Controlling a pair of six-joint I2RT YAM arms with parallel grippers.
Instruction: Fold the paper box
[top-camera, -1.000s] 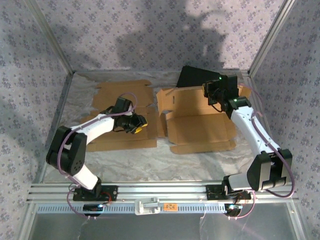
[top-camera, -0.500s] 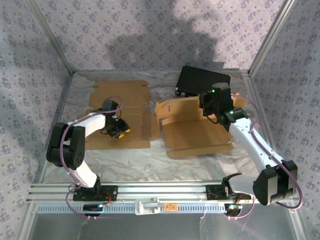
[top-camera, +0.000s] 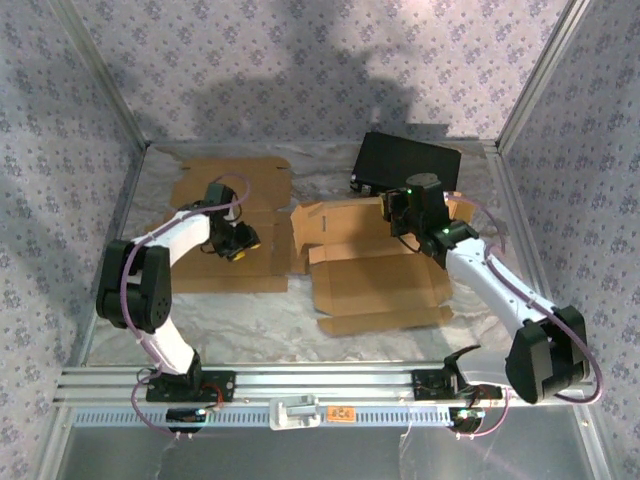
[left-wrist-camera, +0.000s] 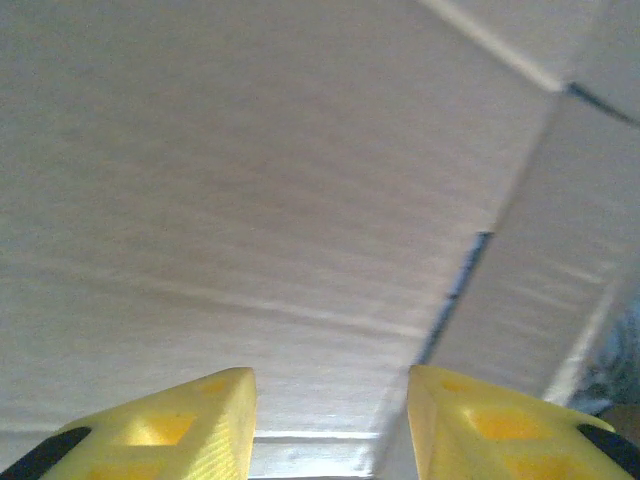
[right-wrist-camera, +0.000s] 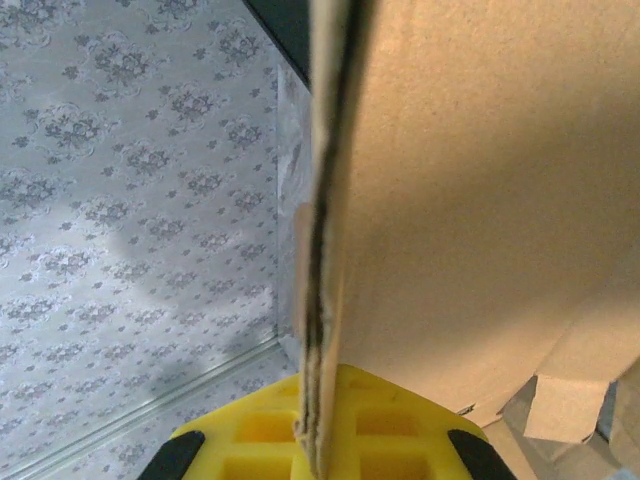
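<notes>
The paper box (top-camera: 375, 275) is a flat brown cardboard blank lying right of the table's middle, with its back panel lifted. My right gripper (top-camera: 405, 213) is shut on that raised panel. In the right wrist view the panel's edge (right-wrist-camera: 325, 250) stands upright in the yellow jaws of my right gripper (right-wrist-camera: 325, 420). A second cardboard blank (top-camera: 225, 190) lies flat on the left. My left gripper (top-camera: 238, 243) is low over it, open. In the left wrist view its yellow fingers (left-wrist-camera: 215, 405) stand apart over the cardboard (left-wrist-camera: 250, 180), with nothing between them.
A black case (top-camera: 405, 160) lies at the back, just behind the paper box. The table has a grey, marble-patterned surface. Patterned walls close in the left, back and right sides. An aluminium rail (top-camera: 320, 380) runs along the near edge.
My right gripper has dragged the paper box left and nearer, still holding its panel. My left gripper and the cardboard under it have shifted left.
</notes>
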